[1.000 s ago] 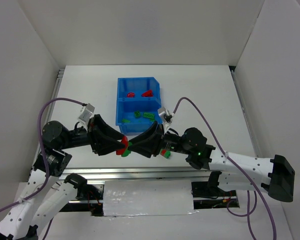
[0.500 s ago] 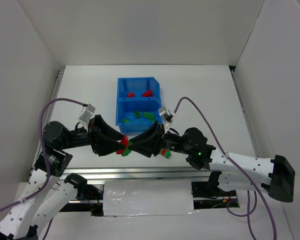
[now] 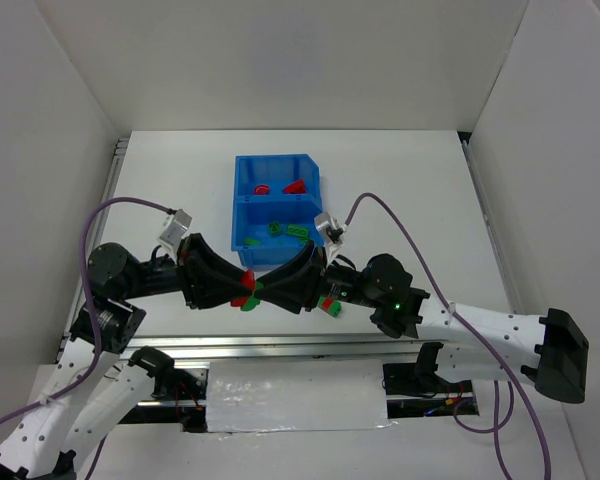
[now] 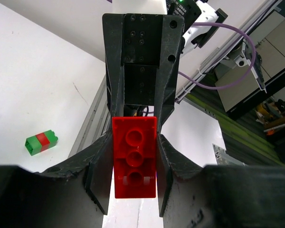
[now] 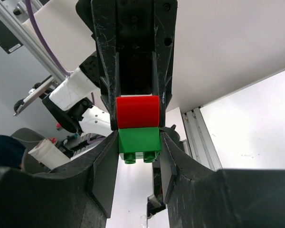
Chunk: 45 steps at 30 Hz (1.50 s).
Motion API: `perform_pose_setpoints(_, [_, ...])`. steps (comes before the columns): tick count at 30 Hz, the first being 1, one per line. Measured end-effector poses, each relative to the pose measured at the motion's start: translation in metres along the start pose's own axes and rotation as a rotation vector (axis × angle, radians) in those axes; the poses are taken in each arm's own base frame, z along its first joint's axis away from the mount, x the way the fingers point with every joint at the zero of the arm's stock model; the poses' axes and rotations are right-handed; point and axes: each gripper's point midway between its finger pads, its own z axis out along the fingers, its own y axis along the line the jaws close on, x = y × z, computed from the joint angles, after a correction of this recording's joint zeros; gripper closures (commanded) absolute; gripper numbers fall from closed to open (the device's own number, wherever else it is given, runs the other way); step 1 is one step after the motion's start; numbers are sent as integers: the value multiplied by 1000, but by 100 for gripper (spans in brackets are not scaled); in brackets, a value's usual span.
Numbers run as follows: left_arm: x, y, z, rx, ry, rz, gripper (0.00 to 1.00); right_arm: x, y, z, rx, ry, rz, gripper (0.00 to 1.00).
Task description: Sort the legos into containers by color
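Just before the blue bin, a joined red brick and green brick are pinched, red by the left gripper, green by the right gripper. Its far compartment holds reds, its near compartment greens. One mixed stack waits outside the bin, so sorting seems unfinished.

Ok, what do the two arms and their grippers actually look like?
Both are built alike: white shells on the lower links, black joints and wrists. The left arm and right arm each trail a purple cable. The left gripper and right gripper have black, scuffed, wedge-shaped fingers with screw holes above. A small green light shows on the right arm.
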Motion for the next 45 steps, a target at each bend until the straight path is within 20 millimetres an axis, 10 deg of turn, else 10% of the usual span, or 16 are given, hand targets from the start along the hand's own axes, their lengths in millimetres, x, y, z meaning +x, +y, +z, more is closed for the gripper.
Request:
perform_pose_setpoints(16, [-14,7,4,-50,0,32,100,-4,13,-21,-71,17,-182,100])
perform_pose_setpoints(27, [-73,59,-40,-642,-130,118,100,-50,-127,-62,717,-171,-59,100])
perform_pose_setpoints(36, [-38,114,-102,-1032,-117,138,100,-38,-225,-92,1088,-154,18,100])
perform_pose_setpoints(45, [-6,128,-111,-1062,-82,116,100,-72,-306,-77,1224,-139,35,100])
